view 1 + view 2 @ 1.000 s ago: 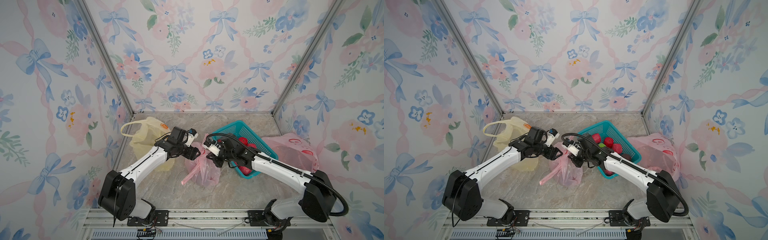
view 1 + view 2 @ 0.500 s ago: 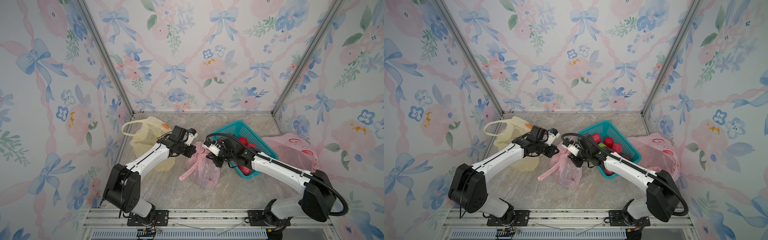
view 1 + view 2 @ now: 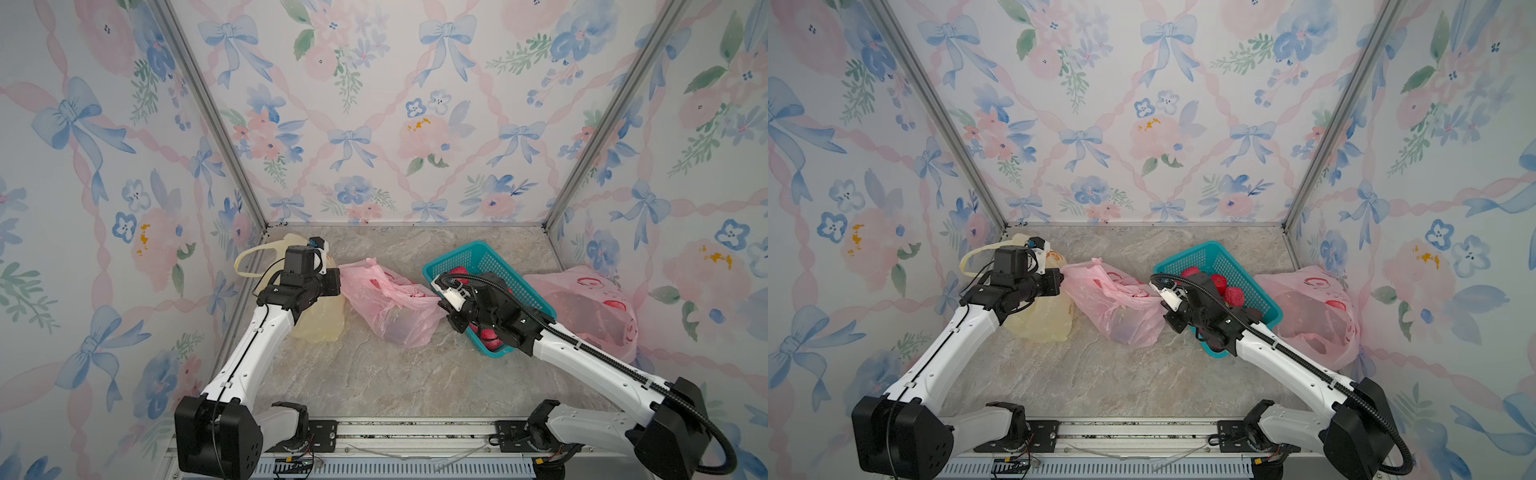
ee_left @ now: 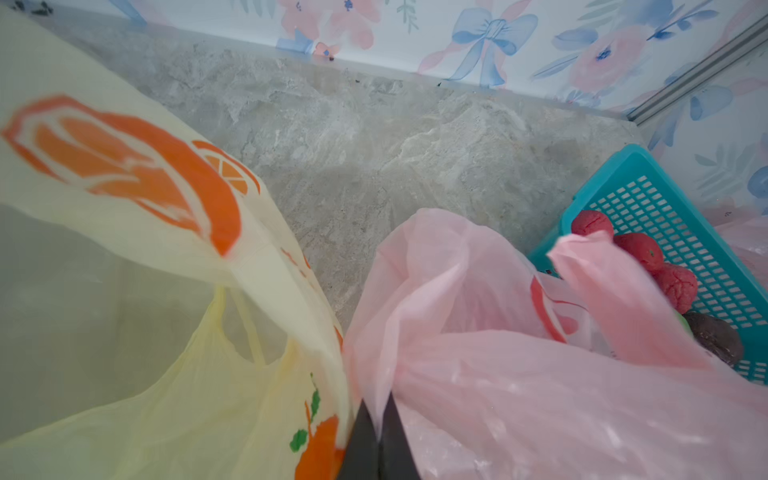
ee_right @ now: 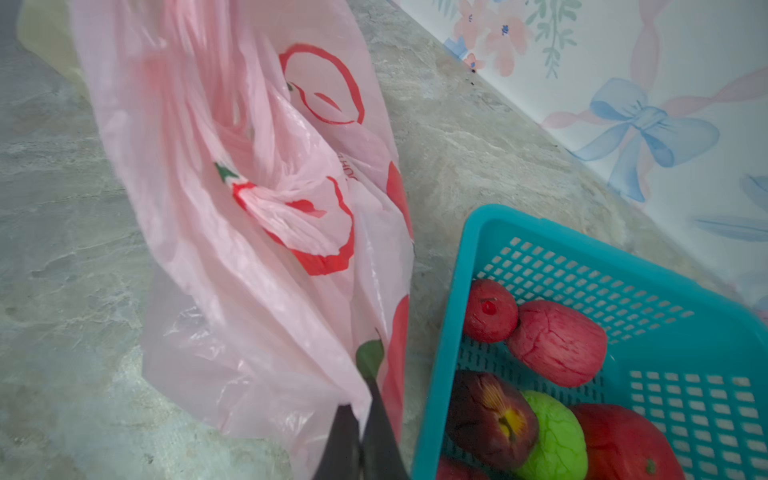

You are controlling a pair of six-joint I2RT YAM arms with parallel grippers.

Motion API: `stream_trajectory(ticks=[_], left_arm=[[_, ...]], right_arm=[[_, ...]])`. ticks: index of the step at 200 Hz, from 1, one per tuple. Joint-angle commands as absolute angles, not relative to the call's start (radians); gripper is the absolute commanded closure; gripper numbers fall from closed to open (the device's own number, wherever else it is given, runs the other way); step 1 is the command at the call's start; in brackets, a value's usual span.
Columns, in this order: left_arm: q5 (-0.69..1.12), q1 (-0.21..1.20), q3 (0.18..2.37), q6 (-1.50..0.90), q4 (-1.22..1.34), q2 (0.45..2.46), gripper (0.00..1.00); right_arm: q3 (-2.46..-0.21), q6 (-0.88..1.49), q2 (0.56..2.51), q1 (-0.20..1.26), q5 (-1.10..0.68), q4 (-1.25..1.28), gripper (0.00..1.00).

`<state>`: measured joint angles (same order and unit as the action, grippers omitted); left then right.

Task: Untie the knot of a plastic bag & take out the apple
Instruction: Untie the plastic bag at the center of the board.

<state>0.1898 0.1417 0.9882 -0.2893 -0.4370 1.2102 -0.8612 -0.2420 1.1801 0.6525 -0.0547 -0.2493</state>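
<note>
The left end effector (image 3: 338, 277) has shut on one edge of the pink bag (image 3: 395, 309) and drawn it toward the yellow bag (image 3: 320, 326). The film now stretches above the worktop (image 3: 374, 374) to the right end effector (image 3: 448, 311), which is likewise clamped on the bag's opposite edge beside the teal basket (image 3: 498, 259). This opposed pull should loosen the knot; the apple (image 3: 392, 332), probably the dim mass low inside the bag, is not yet out.

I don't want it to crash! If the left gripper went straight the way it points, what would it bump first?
The pink bag. The left gripper is shut on a fold of that bag and points into the rest of it, so it would likely just push into the soft plastic. What lies behind the bag in that line is unclear.
</note>
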Motion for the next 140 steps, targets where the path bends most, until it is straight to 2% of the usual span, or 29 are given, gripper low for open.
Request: stream_trajectory(ticks=[1, 21, 26, 34, 48, 57, 76, 97, 122, 140], left_arm=[[0.172, 0.133, 0.943, -0.31, -0.441, 1.22, 1.0], [0.181, 0.13, 0.936, -0.311, -0.427, 1.243, 1.0], [0.188, 0.13, 0.935, -0.314, -0.418, 1.249, 1.0], [0.202, 0.129, 0.938, -0.316, -0.405, 1.257, 1.0], [0.226, 0.13, 0.949, -0.318, -0.393, 1.269, 1.0], [0.234, 0.13, 0.956, -0.318, -0.388, 1.274, 1.0], [0.247, 0.131, 0.966, -0.321, -0.379, 1.271, 1.0], [0.255, 0.133, 0.972, -0.325, -0.379, 1.259, 1.0], [0.249, 0.14, 0.974, -0.315, -0.378, 1.211, 0.6], [0.246, 0.142, 0.976, -0.291, -0.38, 1.152, 0.43]], right_arm=[[-0.84, -0.201, 1.173, 0.626, -0.027, -0.3, 1.0], [-0.888, -0.175, 1.2, 0.633, -0.072, -0.344, 1.0], [-0.901, -0.17, 1.204, 0.636, -0.08, -0.356, 0.96], [-0.931, -0.165, 1.21, 0.646, -0.103, -0.384, 0.84], [-0.982, -0.154, 1.21, 0.678, -0.149, -0.421, 0.49], [-1.008, -0.158, 1.2, 0.712, -0.166, -0.42, 0.35], [-1.037, -0.182, 1.181, 0.801, -0.139, -0.369, 0.25], [-1.102, -0.208, 1.229, 0.874, -0.122, -0.357, 0.19], [-1.193, -0.233, 1.364, 0.903, -0.006, -0.378, 0.14], [-1.26, -0.238, 1.471, 0.892, 0.058, -0.395, 0.14]])
